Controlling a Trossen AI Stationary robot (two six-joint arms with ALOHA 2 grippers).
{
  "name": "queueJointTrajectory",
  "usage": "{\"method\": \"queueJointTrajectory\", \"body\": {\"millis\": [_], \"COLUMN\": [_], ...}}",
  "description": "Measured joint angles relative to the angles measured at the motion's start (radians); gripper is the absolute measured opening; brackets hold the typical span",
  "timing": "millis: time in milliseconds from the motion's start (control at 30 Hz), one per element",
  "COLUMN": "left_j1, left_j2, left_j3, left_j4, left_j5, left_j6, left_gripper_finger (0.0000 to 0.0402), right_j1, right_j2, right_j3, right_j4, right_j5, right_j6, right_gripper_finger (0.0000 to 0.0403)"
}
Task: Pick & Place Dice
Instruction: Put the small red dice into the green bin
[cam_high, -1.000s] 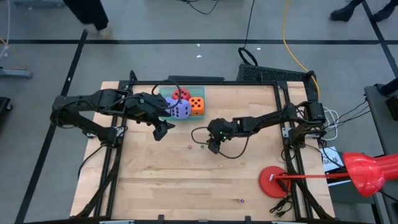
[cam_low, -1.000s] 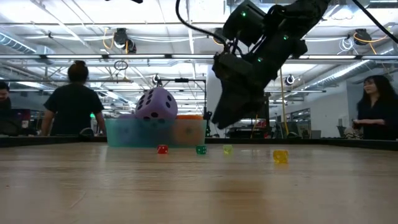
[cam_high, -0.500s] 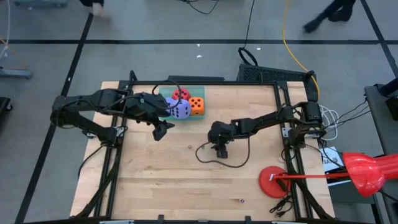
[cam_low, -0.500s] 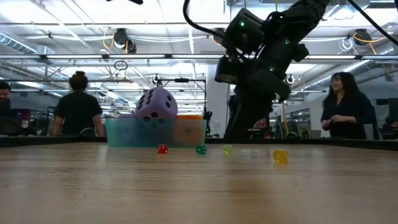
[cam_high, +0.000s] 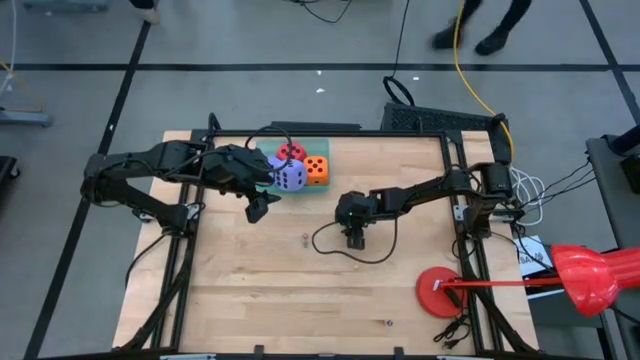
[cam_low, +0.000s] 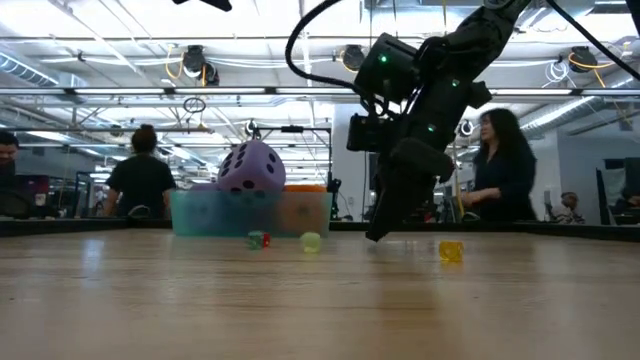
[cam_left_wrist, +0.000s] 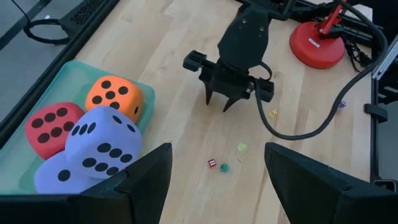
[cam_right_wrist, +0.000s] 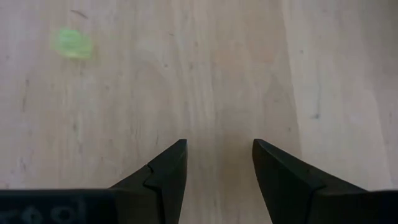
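Right claw (cam_high: 356, 241) spread, empty, above table (cam_high: 400, 290); dice (cam_high: 291, 177) in tray (cam_high: 322, 148).

Teal-green tray (cam_left_wrist: 59, 81) holds big dice w/ dark pips: orange die (cam_left_wrist: 114, 98), red die (cam_left_wrist: 53, 127), two purple-blue dice (cam_left_wrist: 102, 144). Beyond tray on light wood table (cam_high: 400, 290): tiny red, green, yellow-green, yellow bits; red round base (cam_high: 440, 292).

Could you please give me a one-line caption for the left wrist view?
Four foam dice piled in the teal tray; the right gripper points open at bare tabletop.
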Motion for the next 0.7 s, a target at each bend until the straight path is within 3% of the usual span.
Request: {"method": "queueJointTrajectory", "body": {"millis": [167,367,533,700], "left_j1": [0.000,0.000,0.000,0.000], "left_j2": [0.000,0.000,0.000,0.000], "left_j3": [0.000,0.000,0.000,0.000], "left_j4": [-0.003,-0.008,-0.009,-0.009], "left_j5": [0.000,0.000,0.000,0.000], "left_j6": [0.005,0.007,0.002,-0.011], "left_gripper_finger": [0.0267,0.0267,0.0267,0.0267], "right_j1": [0.000,0.007,0.053,0.079], "right_j2": [-0.005,-0.007,-0.007,-0.007], "right_j3": [0.000,0.000,0.014,0.114], "right_j4": [0.013,0.022,0.098,0.087], "right_j5": [-0.006,-0.113,-0.130,-0.132], "right_j6": [0.053,0.149,0.181,0.115], "right_gripper_finger": [0.0171,0.0175,0.0199,0.0231]}}
